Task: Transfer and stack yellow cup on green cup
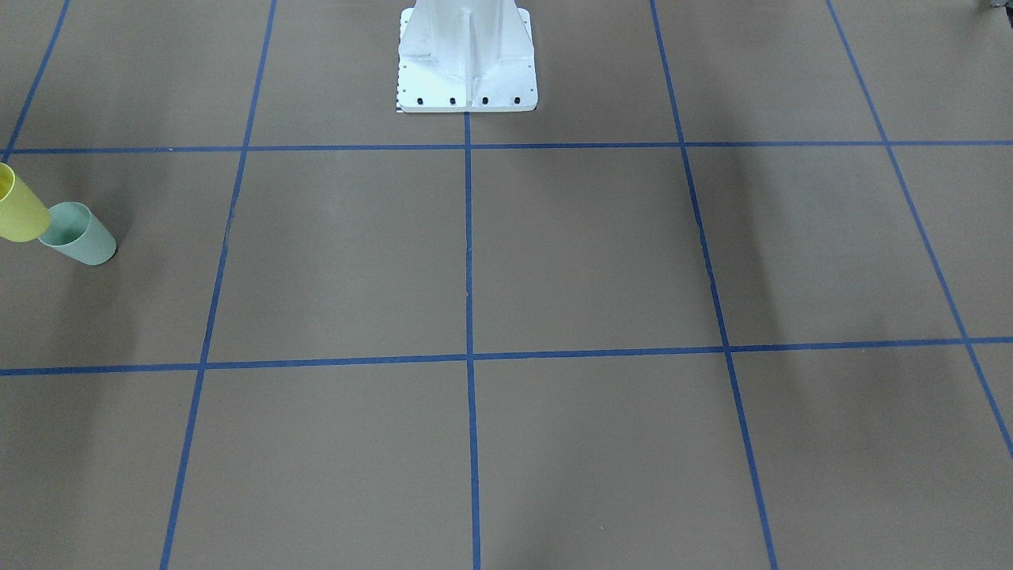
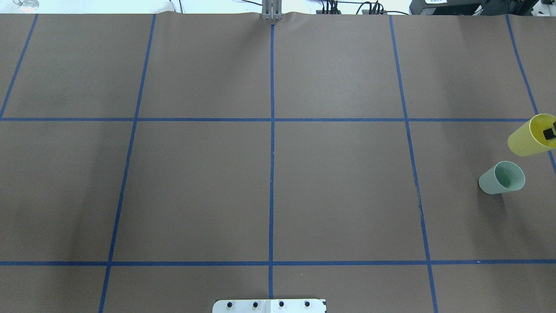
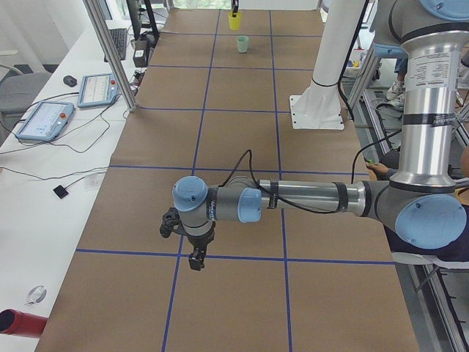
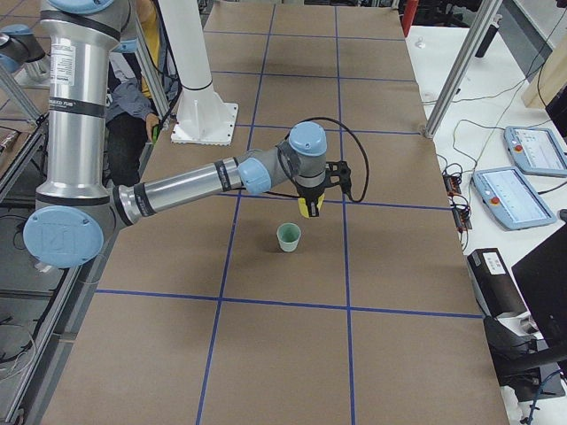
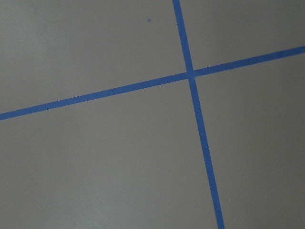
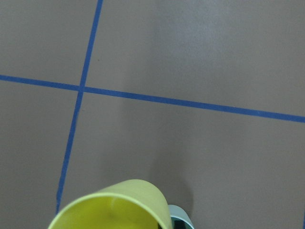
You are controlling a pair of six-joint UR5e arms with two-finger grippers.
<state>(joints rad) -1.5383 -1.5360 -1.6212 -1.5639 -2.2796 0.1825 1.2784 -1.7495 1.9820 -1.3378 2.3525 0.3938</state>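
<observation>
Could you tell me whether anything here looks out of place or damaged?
Nothing stands out: the green cup stands upright on the table, and the right gripper holds the yellow cup near it.

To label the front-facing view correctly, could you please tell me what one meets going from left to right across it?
yellow cup → green cup → white mounting base
</observation>
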